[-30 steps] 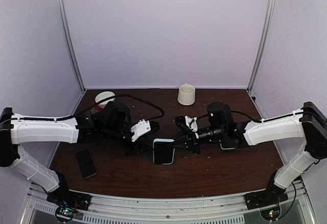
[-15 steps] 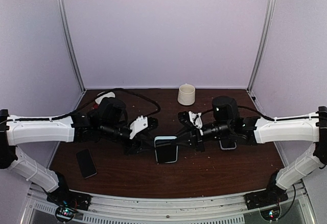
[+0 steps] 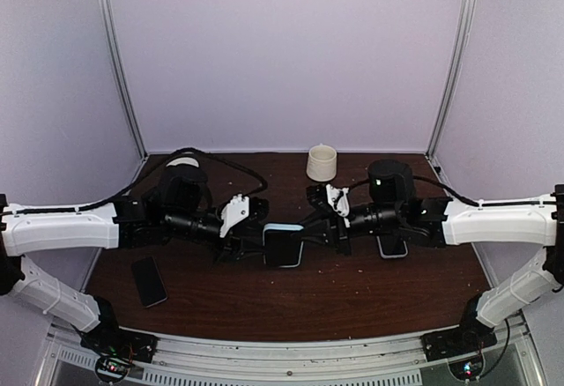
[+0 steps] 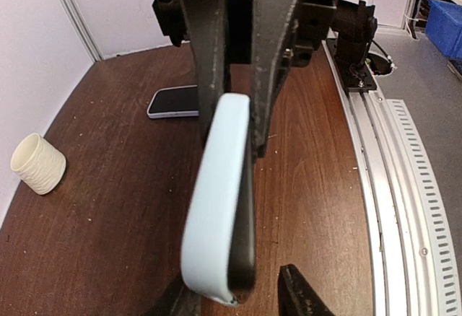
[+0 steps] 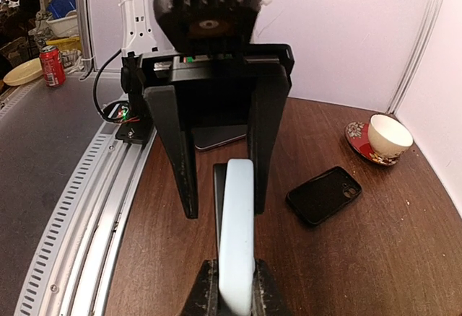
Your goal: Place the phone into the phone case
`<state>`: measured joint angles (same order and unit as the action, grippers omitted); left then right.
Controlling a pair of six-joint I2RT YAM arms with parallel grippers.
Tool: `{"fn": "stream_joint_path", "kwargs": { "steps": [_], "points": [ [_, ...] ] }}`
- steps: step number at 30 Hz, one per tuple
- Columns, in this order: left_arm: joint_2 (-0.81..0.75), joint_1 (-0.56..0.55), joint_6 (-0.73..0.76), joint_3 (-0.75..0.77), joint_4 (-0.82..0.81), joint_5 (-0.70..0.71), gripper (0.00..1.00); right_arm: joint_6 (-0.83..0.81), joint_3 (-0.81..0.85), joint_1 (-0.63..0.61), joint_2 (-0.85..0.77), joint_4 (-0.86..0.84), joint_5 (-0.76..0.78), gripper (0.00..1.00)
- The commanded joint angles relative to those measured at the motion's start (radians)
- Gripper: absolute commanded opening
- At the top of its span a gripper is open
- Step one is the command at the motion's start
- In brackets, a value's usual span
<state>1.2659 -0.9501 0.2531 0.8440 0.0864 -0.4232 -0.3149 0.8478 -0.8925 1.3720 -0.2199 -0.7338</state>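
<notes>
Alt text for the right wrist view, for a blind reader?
The right gripper clamps a light blue phone case edge-on, while the left gripper opposite straddles its far end with jaws apart. A black phone-shaped object and a cup on a saucer sit on the table.

Dark wooden table (image 3: 370, 302) between pale lilac walls (image 3: 291, 60), aluminium posts (image 3: 121, 69).

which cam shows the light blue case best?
Top external: only there does the light blue case show its broad face, dark inside a blue rim. In the left wrist view the case is edge-on, a narrow blue strip. The right wrist view is also edge-on, with no face visible.
</notes>
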Motion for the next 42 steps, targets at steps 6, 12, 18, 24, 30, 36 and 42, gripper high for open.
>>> {"fn": "stream_joint_path", "kwargs": {
  "steps": [6,12,18,24,30,36,42],
  "points": [
    [0.073,-0.002,-0.024,0.082,-0.052,-0.049,0.00,0.008,0.038,-0.010,-0.058,-0.093,-0.043,0.00],
    [0.060,-0.006,-0.019,0.083,-0.029,-0.031,0.00,-0.009,0.026,-0.011,-0.060,-0.036,0.011,0.28],
    [0.045,-0.008,-0.021,0.088,-0.030,-0.014,0.00,-0.005,0.014,-0.010,-0.047,-0.007,0.056,0.50],
    [0.003,-0.008,-0.028,0.076,-0.044,-0.021,0.00,0.020,-0.036,-0.008,-0.036,-0.033,0.049,0.48],
    [0.004,-0.009,-0.030,0.082,-0.038,-0.027,0.00,0.060,-0.021,-0.008,-0.008,-0.064,0.028,0.15],
    [-0.002,-0.009,-0.074,0.111,-0.030,-0.006,0.00,0.054,-0.011,-0.009,-0.004,-0.045,0.041,0.19],
    [-0.039,-0.009,-0.127,0.122,-0.064,-0.072,0.00,0.097,-0.037,-0.009,0.014,-0.097,0.034,0.42]
  ]
}}
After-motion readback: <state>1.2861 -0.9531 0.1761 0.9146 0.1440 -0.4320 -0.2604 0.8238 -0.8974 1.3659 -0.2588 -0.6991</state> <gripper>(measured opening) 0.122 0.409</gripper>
